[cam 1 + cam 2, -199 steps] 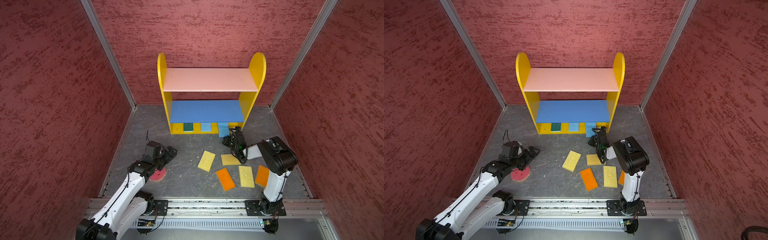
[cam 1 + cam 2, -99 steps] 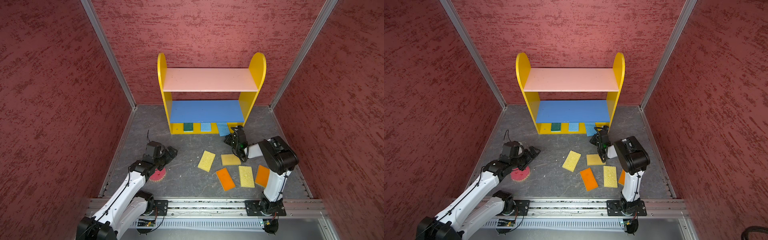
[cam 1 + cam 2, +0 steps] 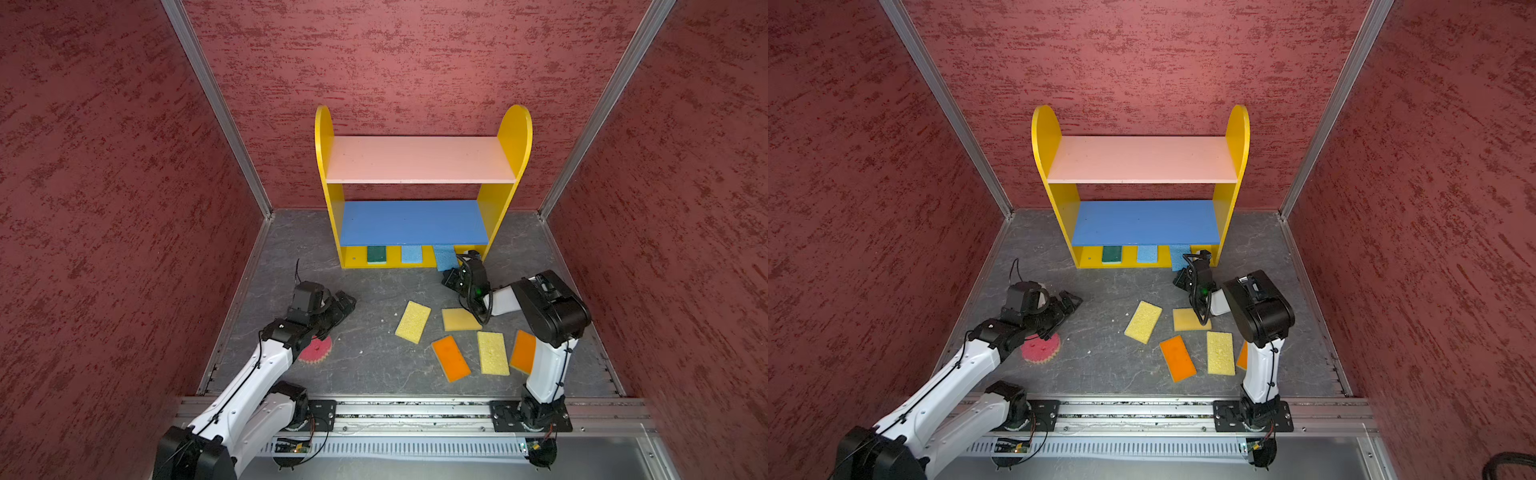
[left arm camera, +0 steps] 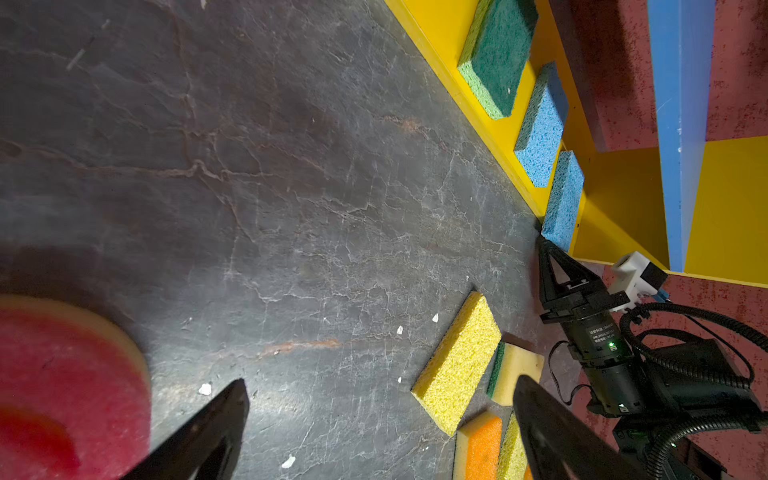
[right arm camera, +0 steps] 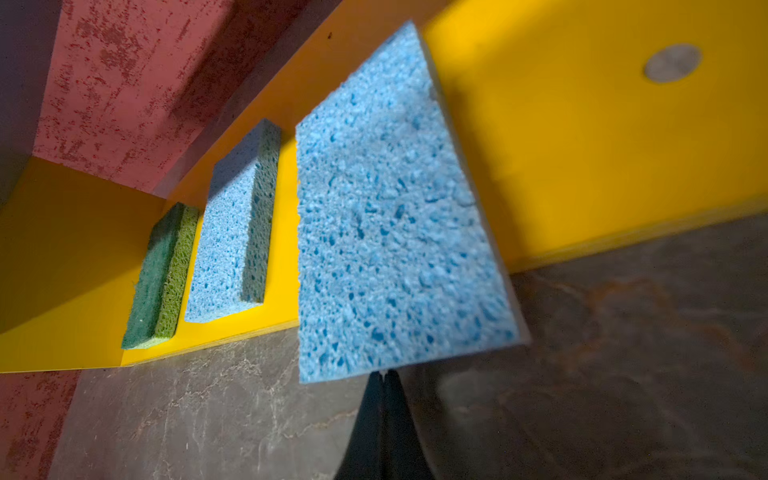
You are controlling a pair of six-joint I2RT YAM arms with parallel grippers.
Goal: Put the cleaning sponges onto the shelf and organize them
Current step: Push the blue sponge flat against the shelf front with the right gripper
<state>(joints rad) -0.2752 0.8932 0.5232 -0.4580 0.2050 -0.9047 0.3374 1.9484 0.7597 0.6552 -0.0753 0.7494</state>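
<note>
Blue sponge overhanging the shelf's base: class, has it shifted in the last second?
Yes. The blue sponge overhangs the front edge of the yellow base a little less than before.

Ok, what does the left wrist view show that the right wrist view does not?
Only the left wrist view: the round pink-red sponge, a yellow sponge, an orange sponge, and the open left end effector. Only the right wrist view: a grey round disc on the yellow shelf. Both: the green sponge, the blue sponge beside it, and the overhanging blue sponge with the shut right end effector at its edge.
</note>
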